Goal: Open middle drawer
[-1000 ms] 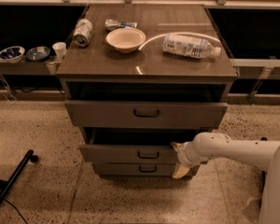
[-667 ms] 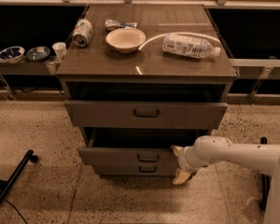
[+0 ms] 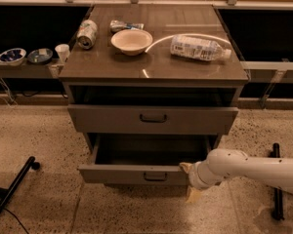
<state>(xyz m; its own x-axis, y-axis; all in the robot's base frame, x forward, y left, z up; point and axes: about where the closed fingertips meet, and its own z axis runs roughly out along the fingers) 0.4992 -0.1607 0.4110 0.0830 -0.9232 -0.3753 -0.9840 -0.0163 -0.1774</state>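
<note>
The middle drawer (image 3: 132,173) sat in the lower centre of the frame, drawn well out of the grey cabinet (image 3: 156,69), so its dark box interior lay exposed from above. Its long axis ran left to right across the frame. The wide, low front panel faced the bottom edge, along the line on which it slides, and the small dark loop handle (image 3: 155,176) sat at the middle of the panel.

The gripper (image 3: 189,179) was on the right half of that front panel, at its top edge and not on the handle. Judging by this, it worked the drawer by the panel's edge. It stood open and held nothing. The white arm (image 3: 254,172) reached in from the right edge of the frame, low and nearly level with the drawer front.

Above it, the taller top drawer (image 3: 195,120) stood only slightly forward. A bowl (image 3: 132,40), a tipped can (image 3: 87,33) and a water bottle (image 3: 198,48) lying on its side rested on the cabinet top, clear of the drawer's travel. The task looked largely done.
</note>
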